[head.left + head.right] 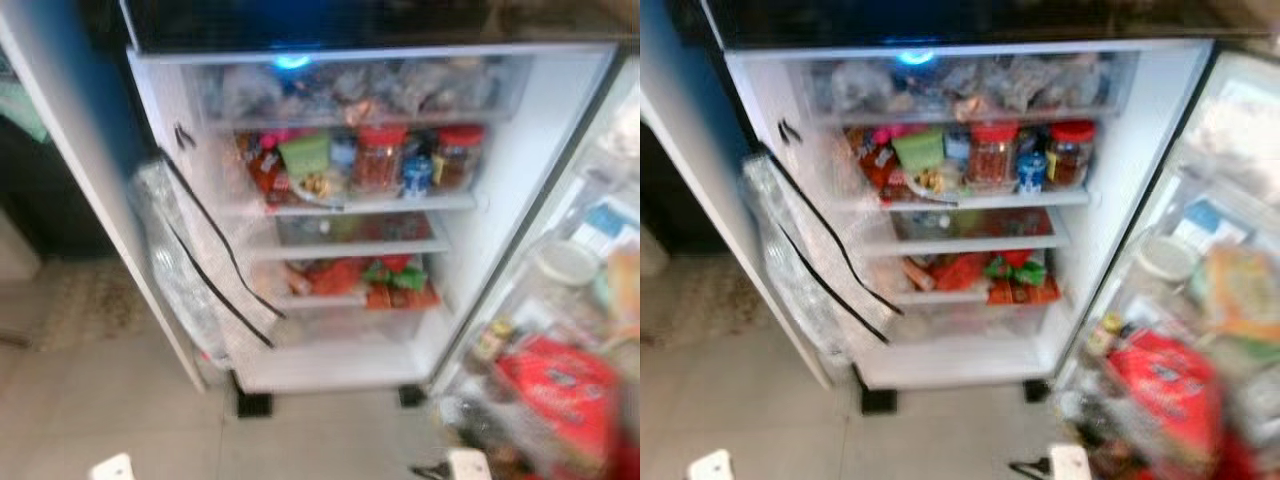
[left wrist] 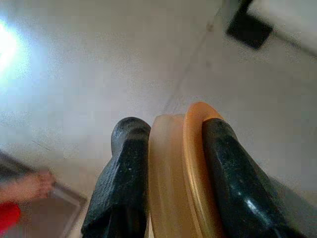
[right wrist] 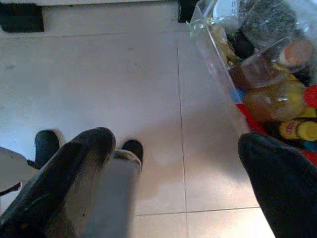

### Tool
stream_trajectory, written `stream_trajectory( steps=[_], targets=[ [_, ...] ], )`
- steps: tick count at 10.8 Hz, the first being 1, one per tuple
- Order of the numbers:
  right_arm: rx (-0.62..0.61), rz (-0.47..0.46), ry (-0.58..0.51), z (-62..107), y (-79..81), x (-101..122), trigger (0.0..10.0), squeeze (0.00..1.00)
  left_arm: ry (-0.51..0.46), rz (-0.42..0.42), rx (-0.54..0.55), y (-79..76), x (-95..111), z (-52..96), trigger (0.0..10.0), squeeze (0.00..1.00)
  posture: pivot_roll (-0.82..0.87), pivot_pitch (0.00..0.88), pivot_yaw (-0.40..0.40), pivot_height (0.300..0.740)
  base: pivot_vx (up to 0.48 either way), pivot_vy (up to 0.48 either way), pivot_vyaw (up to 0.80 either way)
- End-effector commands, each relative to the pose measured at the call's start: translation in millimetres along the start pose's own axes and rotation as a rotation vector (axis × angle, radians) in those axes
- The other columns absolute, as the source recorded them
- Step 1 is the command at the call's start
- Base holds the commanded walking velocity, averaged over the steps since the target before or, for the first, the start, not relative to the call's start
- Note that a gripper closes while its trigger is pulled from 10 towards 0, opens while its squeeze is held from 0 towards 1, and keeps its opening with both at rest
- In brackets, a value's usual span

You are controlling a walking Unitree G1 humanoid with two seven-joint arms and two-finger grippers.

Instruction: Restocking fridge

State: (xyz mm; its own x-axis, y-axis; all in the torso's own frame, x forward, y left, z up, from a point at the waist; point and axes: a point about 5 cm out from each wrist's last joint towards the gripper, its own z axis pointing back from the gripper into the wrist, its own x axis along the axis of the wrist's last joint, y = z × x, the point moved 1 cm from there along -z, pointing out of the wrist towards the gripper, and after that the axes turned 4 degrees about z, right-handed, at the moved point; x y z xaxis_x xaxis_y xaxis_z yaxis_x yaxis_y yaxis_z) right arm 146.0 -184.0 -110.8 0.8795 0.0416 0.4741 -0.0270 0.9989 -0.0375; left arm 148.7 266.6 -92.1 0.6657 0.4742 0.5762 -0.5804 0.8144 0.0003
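While the left gripper clenches an orange-lidded tub, right gripper released, next comes shelving it in the open fridge.

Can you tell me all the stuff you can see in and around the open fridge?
Fridge: one, white inside, open, straight ahead.
Red-lidded jars: two, on the upper shelf.
Green box: one, upper shelf, left of the jars.
Red and green packets: several, too blurred to count, lower shelf.
Clear drawer: one, top of the fridge, holding pale bags.
Door shelves: at least two, clear, on the open door at the right, holding bottles and a red pack.
Floor: pale tiles, in front of the fridge.
Orange-lidded tub: one, translucent, clamped between the left gripper's fingers.
Left gripper: shut on the tub, above the floor.
Right gripper: open, over the floor beside the door shelves.
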Motion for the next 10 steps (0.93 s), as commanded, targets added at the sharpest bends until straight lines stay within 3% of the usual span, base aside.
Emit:
stream_trajectory(
  steps=[1,4,10],
  targets=[
    [0.000,0.006,-0.002,-0.1,0.4,0.8,10.0,0.00,0.006,-0.008,-0.011,-2.4,-1.2,0.0,10.0,0.00,0.03,0.000,0.003,0.740,0.000,-0.270,0.00],
    [-0.011,0.017,-0.003,-0.1,-0.2,0.9,10.0,0.00,-0.049,0.029,-0.090,-18.3,15.6,-1.9,10.0,0.00,0.04,0.000,0.001,0.740,0.000,0.000,0.00],
    [-0.044,0.061,-0.011,0.0,-3.3,2.5,10.0,0.00,-0.118,0.037,-0.138,-28.7,33.1,-2.4,10.0,0.00,0.04,0.000,-0.002,0.740,0.000,0.000,0.00]
  ],
)
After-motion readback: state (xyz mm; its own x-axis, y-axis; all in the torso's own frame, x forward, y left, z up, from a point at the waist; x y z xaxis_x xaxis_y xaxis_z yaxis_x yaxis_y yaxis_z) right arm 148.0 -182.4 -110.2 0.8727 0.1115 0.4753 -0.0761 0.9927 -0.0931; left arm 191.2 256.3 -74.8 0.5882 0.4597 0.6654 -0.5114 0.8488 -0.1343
